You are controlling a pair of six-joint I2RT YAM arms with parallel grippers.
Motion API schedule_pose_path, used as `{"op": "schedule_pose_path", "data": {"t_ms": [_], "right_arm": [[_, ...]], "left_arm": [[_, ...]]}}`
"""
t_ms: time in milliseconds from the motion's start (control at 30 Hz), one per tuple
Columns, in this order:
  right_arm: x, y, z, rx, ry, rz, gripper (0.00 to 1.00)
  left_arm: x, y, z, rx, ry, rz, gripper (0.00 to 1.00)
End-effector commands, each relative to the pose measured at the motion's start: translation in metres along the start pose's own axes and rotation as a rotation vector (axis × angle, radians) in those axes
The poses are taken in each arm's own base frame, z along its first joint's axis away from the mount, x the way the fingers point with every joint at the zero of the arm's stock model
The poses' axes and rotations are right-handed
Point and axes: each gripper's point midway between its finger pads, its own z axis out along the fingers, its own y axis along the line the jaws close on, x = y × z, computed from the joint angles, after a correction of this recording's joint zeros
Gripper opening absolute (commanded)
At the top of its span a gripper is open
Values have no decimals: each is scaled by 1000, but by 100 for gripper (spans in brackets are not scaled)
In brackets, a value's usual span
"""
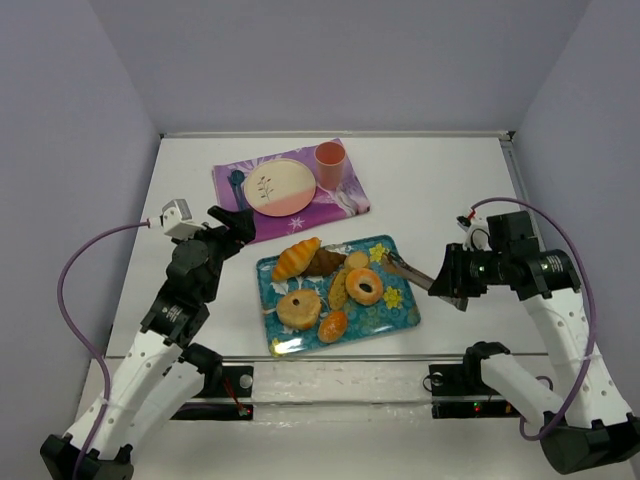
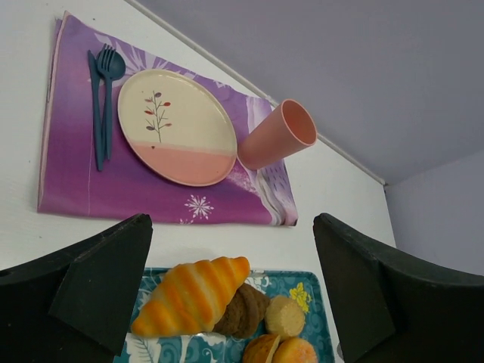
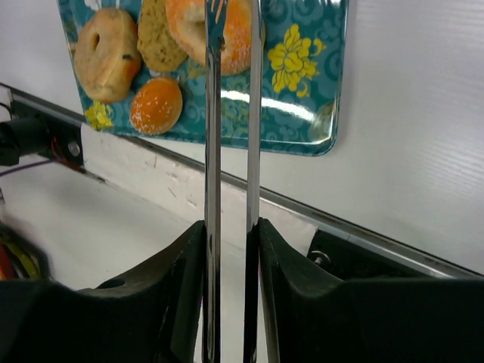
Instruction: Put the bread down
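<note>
The bread, a glossy golden-orange ring bun with a dark hole, lies on the teal flowered tray among other pastries. My right gripper is shut on metal tongs, whose tips reach the bun's upper right side. In the right wrist view the gripper clamps both tong arms, still slightly apart, and their tips lie over the bun; I cannot tell if they touch it. My left gripper is open and empty near the front left corner of the purple mat. Its wide jaws frame the croissant.
A purple mat at the back holds a cream-and-pink plate, a pink cup and blue cutlery. The tray also holds a croissant, a pale ring doughnut and several small buns. A metal rail runs along the near edge.
</note>
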Motion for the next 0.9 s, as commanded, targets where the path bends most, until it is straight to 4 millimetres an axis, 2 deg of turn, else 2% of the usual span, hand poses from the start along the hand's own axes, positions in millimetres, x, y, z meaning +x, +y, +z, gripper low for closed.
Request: {"op": "schedule_pose_path", "data": {"t_ms": [0,433,867], "right_arm": [[25,16,-5,-105,77,-23,44],[44,4,11,-88,129,16,47],[27,-4,38,-86,117,51,47]], "left_arm": [[-3,3,-6,8,-8,-2,99],[0,3,-5,2,2,-1,99],[0,5,-5,-1,-3,3,99]]}}
